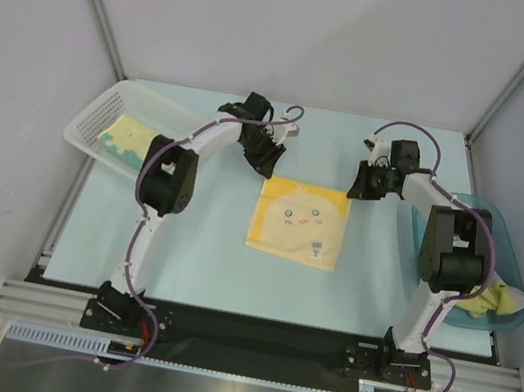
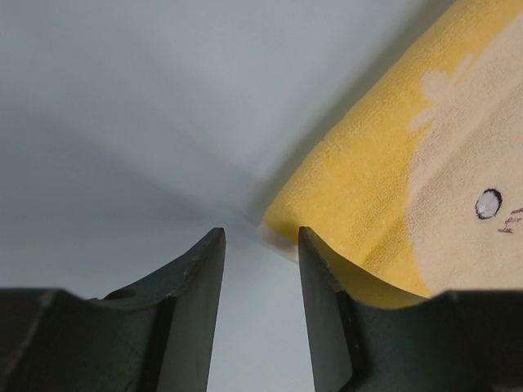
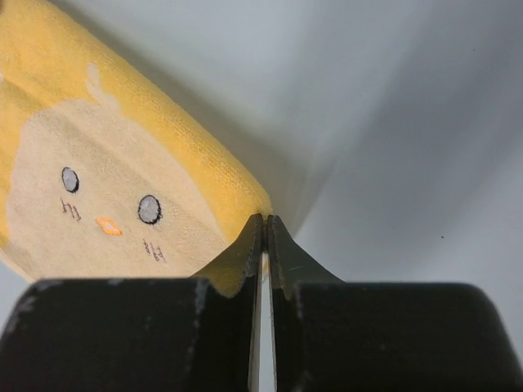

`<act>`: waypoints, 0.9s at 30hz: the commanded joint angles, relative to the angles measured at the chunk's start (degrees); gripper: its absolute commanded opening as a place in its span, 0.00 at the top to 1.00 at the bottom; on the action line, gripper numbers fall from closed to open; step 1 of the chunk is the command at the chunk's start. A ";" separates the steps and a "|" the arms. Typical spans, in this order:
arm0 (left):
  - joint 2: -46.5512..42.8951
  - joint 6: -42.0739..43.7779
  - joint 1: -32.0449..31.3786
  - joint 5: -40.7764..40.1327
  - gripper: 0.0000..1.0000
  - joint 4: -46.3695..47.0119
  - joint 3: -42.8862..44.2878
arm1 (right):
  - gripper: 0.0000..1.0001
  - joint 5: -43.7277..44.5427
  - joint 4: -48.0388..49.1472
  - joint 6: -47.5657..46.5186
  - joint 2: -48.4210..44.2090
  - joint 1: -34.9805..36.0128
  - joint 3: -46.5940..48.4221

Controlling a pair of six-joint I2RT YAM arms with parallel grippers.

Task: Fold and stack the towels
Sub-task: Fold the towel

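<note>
Chick towel [image 1: 299, 221] lies flat mid-table, 1 layer, not yet folded. Left gripper [image 2: 260, 233] is low at its far-left corner, jaws apart and empty, with the corner just beside the inner finger. Right gripper [image 3: 265, 219] is at the far-right corner, jaws closed; can't tell if cloth is pinched. Best approach: shift the left jaws over the corner, close, confirm both grips, lift evenly, then draw the far edge onto the near edge, keeping the corners aligned.
</note>
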 commanded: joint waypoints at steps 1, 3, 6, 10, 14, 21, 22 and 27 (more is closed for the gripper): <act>0.97 1.78 0.31 2.92 0.53 -1.15 2.37 | 1.00 -0.24 0.23 -0.82 0.76 -0.38 2.58; 1.15 1.70 0.22 3.18 0.54 -1.41 2.46 | 1.00 -0.24 0.06 -0.82 0.94 -0.46 2.93; 1.94 1.96 -0.04 3.18 0.53 -2.03 3.50 | 1.00 -0.42 0.14 -0.82 1.20 -0.47 3.02; 3.00 1.96 -0.13 3.27 0.53 -2.91 5.96 | 1.00 -0.51 0.14 -0.82 1.73 -0.47 3.02; 4.14 1.70 -0.31 3.01 0.54 -3.87 7.37 | 1.00 -0.60 0.05 -0.91 2.17 -0.55 3.28; 5.55 2.40 -0.74 2.40 0.59 -7.12 8.96 | 1.00 -0.68 -0.56 -1.17 2.52 -0.64 3.90; 5.63 2.40 -0.83 1.96 0.59 -7.91 8.96 | 1.00 -0.77 -0.56 -1.17 2.44 -0.64 4.07; 5.63 2.23 -1.10 1.25 0.60 -7.48 9.05 | 1.00 -1.30 -0.12 -0.91 2.61 -0.47 4.34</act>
